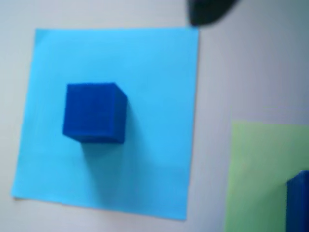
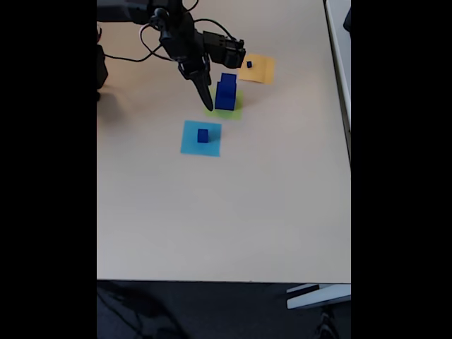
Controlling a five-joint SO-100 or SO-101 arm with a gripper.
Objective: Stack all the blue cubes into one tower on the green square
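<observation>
Two blue cubes [image 2: 226, 92] stacked on green square [image 2: 225, 103]. Mid cube [image 1: 94, 113] alone on light-blue square [image 1: 48, 159], just beside green. Tiny cube [image 2: 249, 64] on orange-yellow square [image 2: 263, 70] beyond. Gripper [image 2: 207, 104] beside tower, empty; spread unclear. Centre jaws over mid cube, descend square

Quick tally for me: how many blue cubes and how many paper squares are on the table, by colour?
Blue cubes: 4. Two stacked on the green square, one on the light-blue square, one tiny on the orange-yellow square.
Green square: 1
Light-blue square: 1
Orange-yellow square: 1
Total: 7
</observation>
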